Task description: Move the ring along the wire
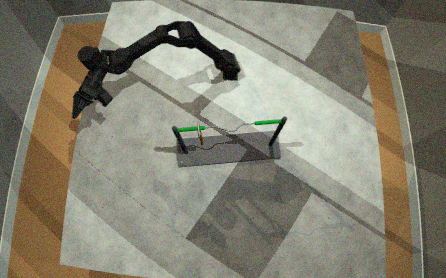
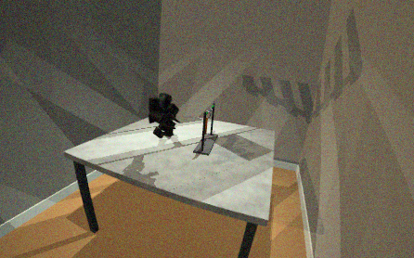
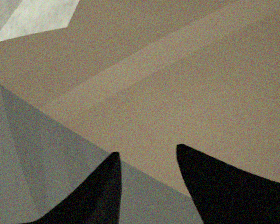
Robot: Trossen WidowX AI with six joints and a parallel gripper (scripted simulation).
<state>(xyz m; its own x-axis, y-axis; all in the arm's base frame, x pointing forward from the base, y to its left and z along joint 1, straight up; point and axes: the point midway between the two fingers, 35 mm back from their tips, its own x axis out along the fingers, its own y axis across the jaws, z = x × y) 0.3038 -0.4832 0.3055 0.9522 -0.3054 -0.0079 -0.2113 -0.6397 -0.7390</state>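
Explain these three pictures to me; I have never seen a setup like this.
The black jointed thing is a robot arm on a table. One picture looks straight down, one views the table from across the room, and one sits on the arm's wrist, showing its two dark fingers. The claw is far off at the table's edge, partly closed, holding nothing. On the table stands a wire game: two posts on a dark base, a wire between them, and a ring with an orange handle hanging on the green part by one post.
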